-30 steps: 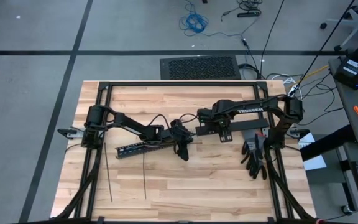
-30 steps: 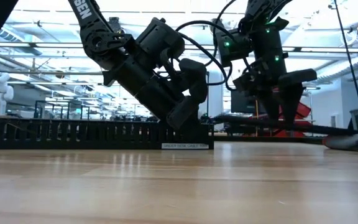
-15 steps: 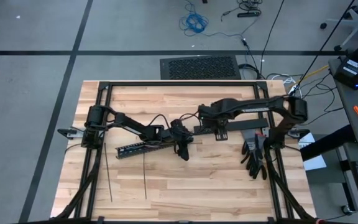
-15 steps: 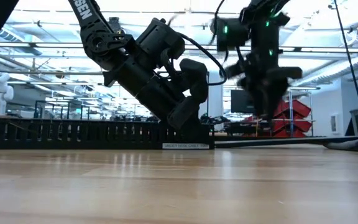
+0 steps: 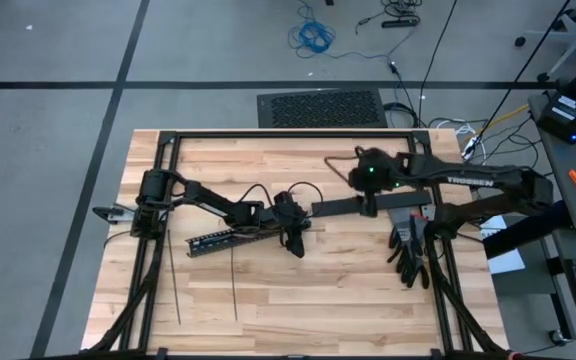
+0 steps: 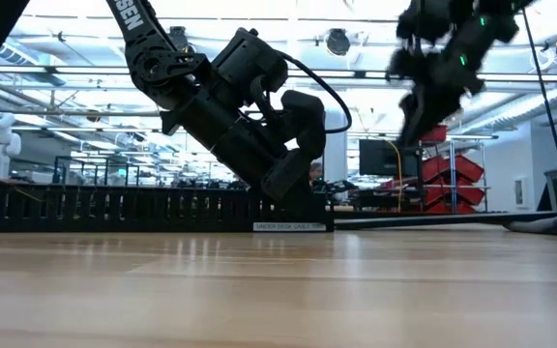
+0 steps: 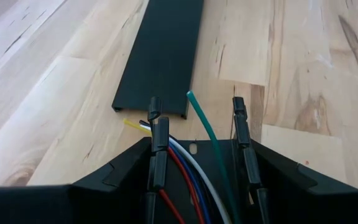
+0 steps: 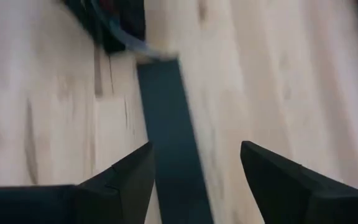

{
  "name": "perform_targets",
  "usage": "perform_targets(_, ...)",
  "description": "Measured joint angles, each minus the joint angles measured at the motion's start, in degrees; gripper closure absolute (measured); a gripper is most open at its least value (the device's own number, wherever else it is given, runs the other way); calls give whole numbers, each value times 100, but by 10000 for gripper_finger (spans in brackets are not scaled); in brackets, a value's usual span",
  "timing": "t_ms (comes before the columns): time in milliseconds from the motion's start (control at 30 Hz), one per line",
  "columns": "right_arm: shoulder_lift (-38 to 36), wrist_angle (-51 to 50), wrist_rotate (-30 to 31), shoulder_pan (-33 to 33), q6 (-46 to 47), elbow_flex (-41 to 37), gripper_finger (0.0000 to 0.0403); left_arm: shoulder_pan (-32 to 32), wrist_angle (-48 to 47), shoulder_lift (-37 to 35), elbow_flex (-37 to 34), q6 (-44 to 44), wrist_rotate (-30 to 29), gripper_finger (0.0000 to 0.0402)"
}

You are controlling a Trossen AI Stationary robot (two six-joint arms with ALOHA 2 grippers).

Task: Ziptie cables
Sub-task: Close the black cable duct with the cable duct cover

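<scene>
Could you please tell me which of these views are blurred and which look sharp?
Right wrist view: motion-smeared, the flat black bar and wood soft. Low view: the right gripper blurred against bright ceiling lights. Left wrist view: crisp on the cables.

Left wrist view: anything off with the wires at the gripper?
Yes. The cables fan out loosely between the fingers of the left gripper; a green wire bends away from the others and a yellow tip pokes sideways, near the end of the flat black bar. No ziptie is around them.
</scene>
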Motion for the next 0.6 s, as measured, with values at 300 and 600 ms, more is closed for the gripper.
perform_targets(300, 793, 337, -194, -1, -313, -458, 117, 0, 2, 0, 0, 13, 2, 173)
perform_targets(600, 1740, 767, -275, -1, -30, -458, 83, 0, 2, 0, 0, 3, 7, 173)
